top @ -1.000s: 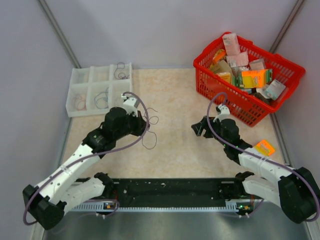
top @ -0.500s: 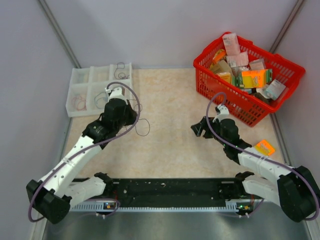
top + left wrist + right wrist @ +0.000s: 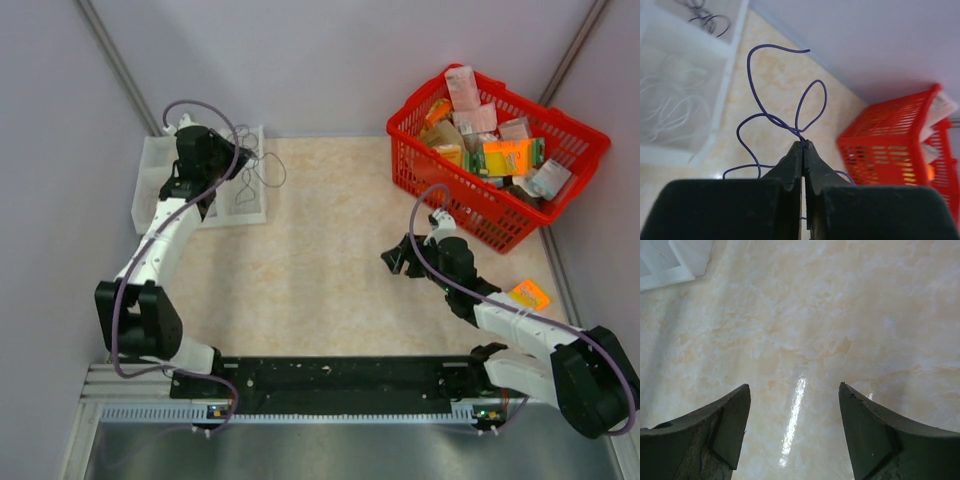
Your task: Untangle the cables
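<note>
My left gripper [image 3: 243,160] is over the back right part of the white compartment tray [image 3: 140,215]. It is shut on a thin blue-purple cable [image 3: 270,172]. In the left wrist view the jaws [image 3: 803,144] pinch this cable [image 3: 749,75], and its loops hang free over the table beside the tray. One tray compartment holds dark cables [image 3: 707,17] and another holds pale cables [image 3: 670,100]. My right gripper [image 3: 395,262] is open and empty, low over the bare table top at right of centre. Its wrist view [image 3: 795,390] shows only table between the fingers.
A red basket [image 3: 590,140] full of packets stands at the back right and also shows in the left wrist view [image 3: 890,145]. An orange packet [image 3: 528,295] lies by the right arm. Grey walls close in the left, back and right sides.
My left arm has swung from the middle of the table to the back left, over the tray, carrying the blue-purple cable. The right arm has not moved.
</note>
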Motion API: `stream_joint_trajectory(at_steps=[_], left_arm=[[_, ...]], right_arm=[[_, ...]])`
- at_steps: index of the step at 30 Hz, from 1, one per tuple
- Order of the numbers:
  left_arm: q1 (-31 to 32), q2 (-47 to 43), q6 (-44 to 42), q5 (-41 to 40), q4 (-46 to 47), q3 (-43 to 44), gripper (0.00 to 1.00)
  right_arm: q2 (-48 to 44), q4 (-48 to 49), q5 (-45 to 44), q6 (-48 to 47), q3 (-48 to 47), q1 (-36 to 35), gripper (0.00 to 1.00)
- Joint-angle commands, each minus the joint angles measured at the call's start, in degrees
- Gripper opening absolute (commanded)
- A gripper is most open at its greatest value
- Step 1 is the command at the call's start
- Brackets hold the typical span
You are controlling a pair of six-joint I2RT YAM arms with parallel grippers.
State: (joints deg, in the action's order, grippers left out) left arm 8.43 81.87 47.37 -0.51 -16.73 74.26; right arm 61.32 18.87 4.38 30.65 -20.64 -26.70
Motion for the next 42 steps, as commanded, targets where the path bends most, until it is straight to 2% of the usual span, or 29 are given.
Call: stream_joint_trajectory(at_steps=[1,3,6,11,13,16,18,22,30,33,37,39,42], left_arm=[[-6.9,10.1,14.8,22.6,29.4,2.0,0.0],[-8.0,15.9,19.8,26.7,42.8,3.1,0.0],[-10.8,25.3,25.6,27.9,55.4,8.9,0.0],[-13.3,43.5,38.2,28.7,67.3,24.1,0.0],[-14.3,47.1,38.1,26.7,68.9,26.4,0.0],[-15.4,51.8,32.0,27.4,58.8,33.2,0.0],[-16.0,54.4,31.1,27.6,57.7,35.7,0.0],[-17.4,55.9,26.8,27.0,53.5,36.2,0.0],[-17.8,55.9,9.5,27.8,33.0,39.0,0.0],[-17.0,53.8,-2.7,21.1,19.9,41.0,0.0],[-15.8,52.0,-9.7,10.8,7.5,43.4,0.0],[-15.3,51.6,-12.0,7.2,4.8,44.2,0.0],[-14.6,52.5,-15.7,7.1,2.2,46.8,0.0]], right_arm=[[-0.2,2.5,0.1,-0.1,-2.4,0.5,0.71],[0.3,2.6,0.4,0.0,-2.3,0.4,0.7],[1.3,3.0,0.8,0.3,-2.4,0.5,0.7],[1.1,3.0,1.1,0.4,-2.3,0.5,0.7],[0.6,3.1,0.7,0.1,-2.1,0.5,0.7],[-0.1,3.0,0.8,-0.2,-1.9,0.5,0.7],[-0.3,3.7,1.2,-0.2,-1.7,0.6,0.7],[-0.4,3.5,1.0,-0.2,-1.7,0.6,0.7],[-0.3,3.4,1.1,-0.2,-1.7,0.6,0.7],[-0.4,3.4,1.1,-0.2,-1.7,0.6,0.7],[-0.3,3.6,1.4,-0.2,-1.6,0.6,0.7],[0.0,3.9,1.7,-0.2,-1.6,0.6,0.7],[0.6,4.0,1.9,0.0,-1.6,0.6,0.7]])
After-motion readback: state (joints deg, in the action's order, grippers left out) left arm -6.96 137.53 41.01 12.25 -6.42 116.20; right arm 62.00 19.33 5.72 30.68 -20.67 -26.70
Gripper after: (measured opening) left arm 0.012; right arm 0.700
